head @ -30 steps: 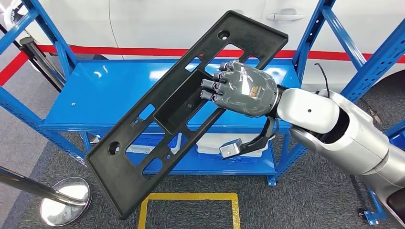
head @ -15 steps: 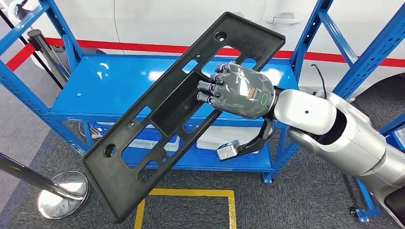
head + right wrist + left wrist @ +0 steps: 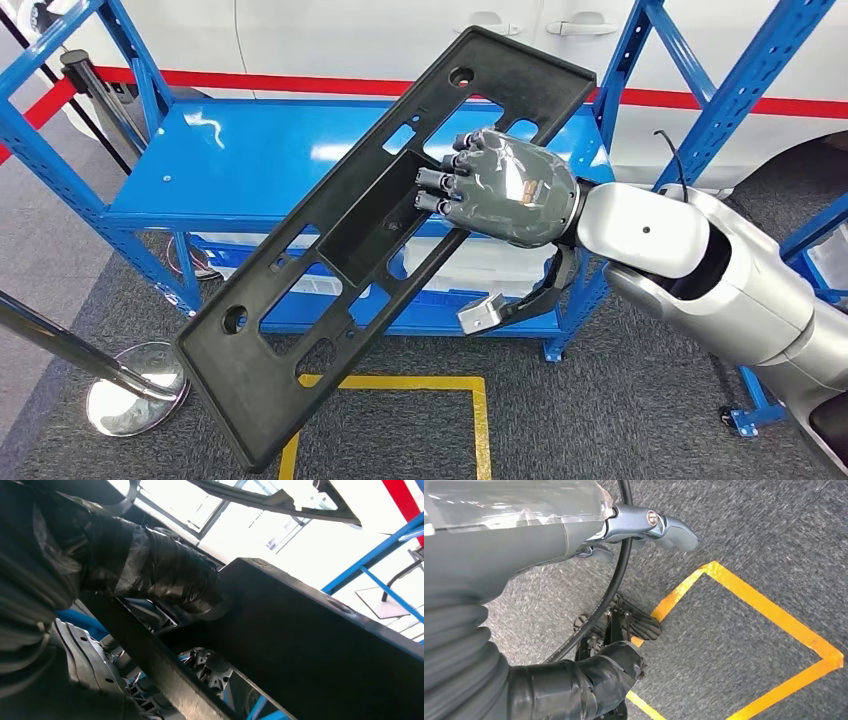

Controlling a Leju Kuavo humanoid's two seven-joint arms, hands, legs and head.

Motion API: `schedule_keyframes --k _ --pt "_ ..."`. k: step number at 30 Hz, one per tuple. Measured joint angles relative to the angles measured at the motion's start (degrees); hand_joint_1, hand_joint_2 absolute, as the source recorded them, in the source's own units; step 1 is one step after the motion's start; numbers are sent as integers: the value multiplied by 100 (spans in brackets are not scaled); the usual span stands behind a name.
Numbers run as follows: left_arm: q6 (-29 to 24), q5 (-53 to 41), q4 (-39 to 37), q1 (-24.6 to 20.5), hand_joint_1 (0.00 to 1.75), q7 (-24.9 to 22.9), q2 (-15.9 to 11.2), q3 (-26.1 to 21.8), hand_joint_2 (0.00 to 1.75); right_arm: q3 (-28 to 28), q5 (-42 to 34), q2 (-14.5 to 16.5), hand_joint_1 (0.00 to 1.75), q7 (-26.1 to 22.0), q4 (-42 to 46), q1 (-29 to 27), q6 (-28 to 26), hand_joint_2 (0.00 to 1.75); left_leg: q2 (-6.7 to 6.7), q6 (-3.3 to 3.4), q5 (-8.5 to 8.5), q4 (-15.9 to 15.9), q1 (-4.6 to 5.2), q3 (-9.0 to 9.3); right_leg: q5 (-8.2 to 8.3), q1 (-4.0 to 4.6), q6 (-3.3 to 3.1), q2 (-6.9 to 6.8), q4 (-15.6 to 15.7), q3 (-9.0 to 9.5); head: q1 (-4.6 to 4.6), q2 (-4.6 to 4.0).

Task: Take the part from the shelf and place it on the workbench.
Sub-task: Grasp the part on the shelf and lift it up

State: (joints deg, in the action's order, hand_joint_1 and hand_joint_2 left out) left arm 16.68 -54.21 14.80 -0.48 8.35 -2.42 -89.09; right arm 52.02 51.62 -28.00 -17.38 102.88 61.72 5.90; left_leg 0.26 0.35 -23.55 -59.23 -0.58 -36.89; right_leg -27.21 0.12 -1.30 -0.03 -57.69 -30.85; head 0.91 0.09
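I see the right hand [image 3: 505, 187] reaching forward, fingers [image 3: 440, 180] gripping the tilted black part [image 3: 300, 300] above the blue shelf [image 3: 250, 165]; left hand [image 3: 644, 525] fingers mostly hidden, can't tell.

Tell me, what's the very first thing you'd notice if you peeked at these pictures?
A long black plastic part full of holes, tilted slantwise across the middle of the head view, in front of a bright blue shelf. The robot's right hand grips it near its middle, on a shiny silver arm coming in from the right. On the grey floor below is a yellow taped square, and a white car and a red barrier belt are behind the shelf.
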Motion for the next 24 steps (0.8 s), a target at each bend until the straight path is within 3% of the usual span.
schedule_keyframes --k 2,4,5,6,7,8,10,12,14,15,16,17,19,20,21,22,24 --pt "8 6 0 -1 0 12 -1 -1 175 1 -26 1 175 -4 0 27 32 175 -10 -32 -448 -468 -8 -177 121 -17 -81 -24 36 -99 1 0" --pt "20 10 0 -5 0 46 -1 -1 175 3 -38 2 175 -6 -3 37 46 175 -11 -63 -919 -1206 -13 -400 228 -6 -110 -28 28 -244 3 0" --pt "23 12 0 -7 0 60 -1 -1 175 8 -40 2 175 -8 -5 37 48 175 -10 -75 -996 -1477 -15 -444 284 -1 -107 -27 19 -327 3 0" --pt "26 13 0 -9 0 69 -1 0 175 12 -41 1 175 -8 -7 36 49 175 -10 -82 -950 -1569 -17 -401 338 1 -97 -26 6 -411 3 0" --pt "27 13 0 -14 0 73 -1 -1 175 16 -43 1 175 -9 -7 37 49 175 -9 -84 -813 -1451 -19 -252 387 -1 -81 -23 -15 -495 3 0" --pt "28 13 0 -20 0 75 -2 0 175 20 -44 1 175 -10 -7 38 49 175 -9 -82 -653 -1147 -21 2 433 -5 -59 -20 -46 -580 3 0" --pt "28 13 0 -37 0 77 -2 0 175 20 -46 0 175 -10 -7 42 48 175 -26 -56 -570 -361 -8 549 500 -6 0 -17 -127 -714 0 0" --pt "28 13 0 -38 0 78 -2 0 175 20 -48 -1 175 -10 -7 48 47 175 -55 -1 -634 22 18 758 561 0 61 -19 -179 -770 -4 0" --pt "28 14 0 -33 0 79 -2 0 175 20 -55 -1 175 -11 -7 53 48 175 -56 85 -564 45 25 698 625 -5 121 -15 -183 -787 -8 0" --pt "30 16 1 -38 0 82 -3 0 175 20 -58 -3 175 -10 -7 57 48 175 -42 134 -512 52 22 667 575 -14 146 -9 -220 -819 -8 0" --pt "32 19 2 -45 0 91 -3 0 175 20 -61 -7 175 -10 -8 60 48 175 -27 187 -444 65 18 615 419 -22 171 -3 -339 -877 -10 0" --pt "37 26 5 -50 0 107 -4 -1 175 20 -62 -13 175 -10 -9 64 49 175 -13 228 -374 74 16 549 163 -32 189 2 -573 -963 -9 0" --pt "57 59 11 -52 0 152 -5 -2 175 20 -62 -24 175 -10 -11 65 50 175 2 265 -242 69 33 383 -399 -40 217 4 -1276 -1153 -9 0" --pt "70 84 13 -49 0 174 -5 -2 175 20 -63 -28 175 -10 -12 62 51 175 7 269 -178 65 44 295 -539 -42 224 4 -1600 -1201 -9 0" --pt "82 106 13 -48 0 190 -5 -2 175 21 -63 -33 175 -10 -13 58 52 175 11 270 -116 61 56 209 -545 -41 220 4 -1780 -1174 -8 0" --pt "92 122 13 -49 0 203 -5 -2 175 22 -63 -38 175 -10 -15 55 52 175 13 269 -54 59 69 123 -446 -36 202 4 -1771 -1049 -8 0" --pt "105 132 13 -52 0 214 -3 -2 175 25 -63 -43 175 -11 -16 54 53 175 12 262 63 57 86 -12 -197 -2 124 4 -1168 -506 -7 0"
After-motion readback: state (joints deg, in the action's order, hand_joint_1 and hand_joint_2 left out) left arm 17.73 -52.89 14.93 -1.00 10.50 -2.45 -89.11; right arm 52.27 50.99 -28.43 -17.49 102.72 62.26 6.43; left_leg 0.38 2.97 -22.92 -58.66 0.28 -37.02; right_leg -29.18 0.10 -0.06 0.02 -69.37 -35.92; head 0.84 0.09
